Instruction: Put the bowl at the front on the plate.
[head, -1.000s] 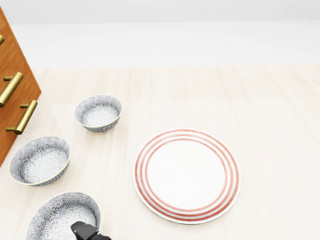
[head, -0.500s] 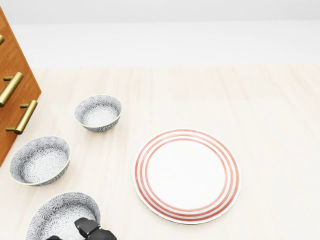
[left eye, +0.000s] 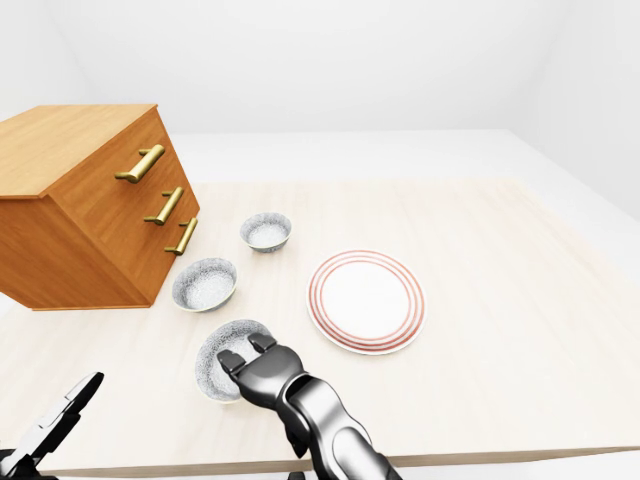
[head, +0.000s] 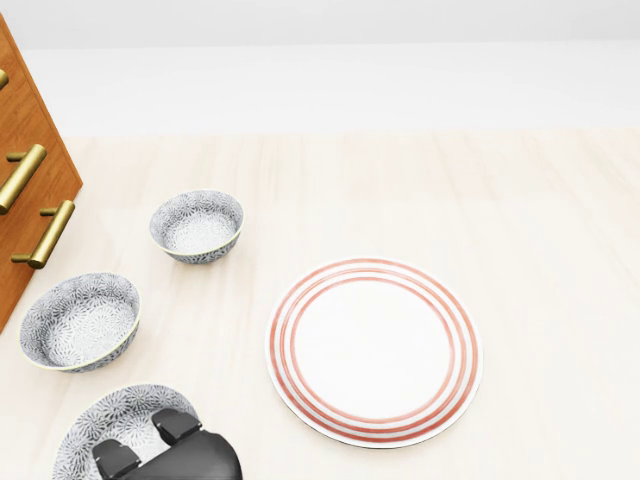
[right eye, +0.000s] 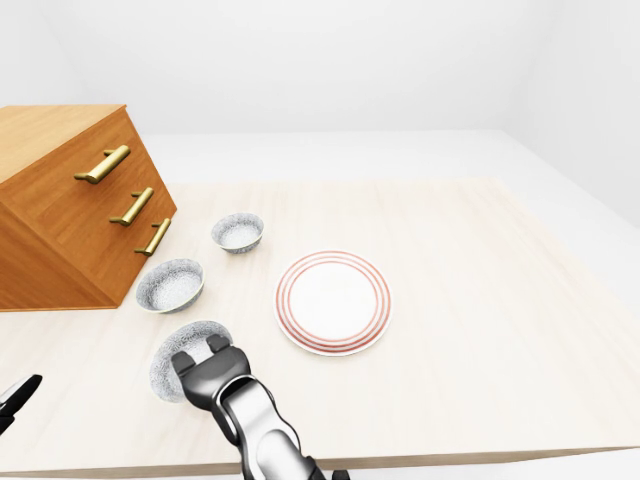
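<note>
The bowl nearest me (left eye: 212, 352), grey-patterned with a pale inside, lies at the bottom of a column of three bowls, left of the red-ringed white plate (left eye: 366, 300). My right hand (left eye: 246, 352) reaches in from the bottom edge. Its dark fingers (head: 176, 424) stand open over the bowl's right rim and inside, covering part of it. I cannot tell whether they touch the bowl (head: 105, 428). The plate (head: 373, 350) holds nothing. At the bottom left corner of the left-eye view my left hand (left eye: 55, 420) hangs off the table with its fingers spread.
Two more patterned bowls, the middle one (left eye: 204, 283) and the far one (left eye: 266, 231), lie beyond the near bowl. A wooden dresser (left eye: 80, 200) with brass handles stands left of them. The pale wooden table (left eye: 500, 330) ends just below my right arm.
My right hand has come further up into the head view, its fingers now over the near bowl's inside and rim. Bowls, plate and camera have not moved.
</note>
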